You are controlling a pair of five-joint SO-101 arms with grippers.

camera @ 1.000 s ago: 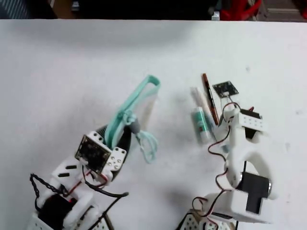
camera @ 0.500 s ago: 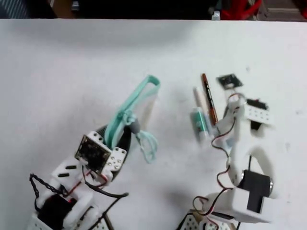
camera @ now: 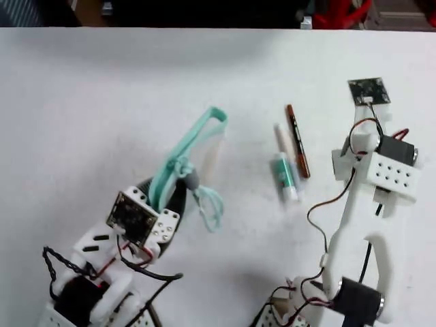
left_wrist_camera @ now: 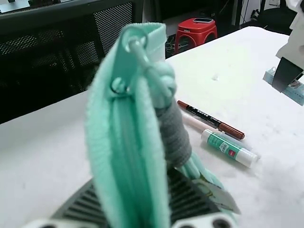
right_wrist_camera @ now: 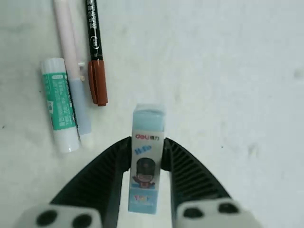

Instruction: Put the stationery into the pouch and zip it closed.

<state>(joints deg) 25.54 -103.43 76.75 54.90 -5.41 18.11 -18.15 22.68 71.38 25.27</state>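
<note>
Near the marker (right_wrist_camera: 95, 52), outstretched right pincer (right_wrist_camera: 146, 143) clamps eraser (right_wrist_camera: 148, 124); left pincer (left_wrist_camera: 137, 202) grips pouch (left_wrist_camera: 127, 133).

You are looking at a white tabletop (camera: 102, 82) with a few faint marks on it. In the high view, a dark strip runs past its far edge, with a red frame (camera: 338, 13) toward one end and a blue striped patch (camera: 17, 12) in the opposite corner. In the left wrist view, a red stool (left_wrist_camera: 197, 31) stands beyond the tabletop, near a black mesh panel (left_wrist_camera: 57, 50).
</note>
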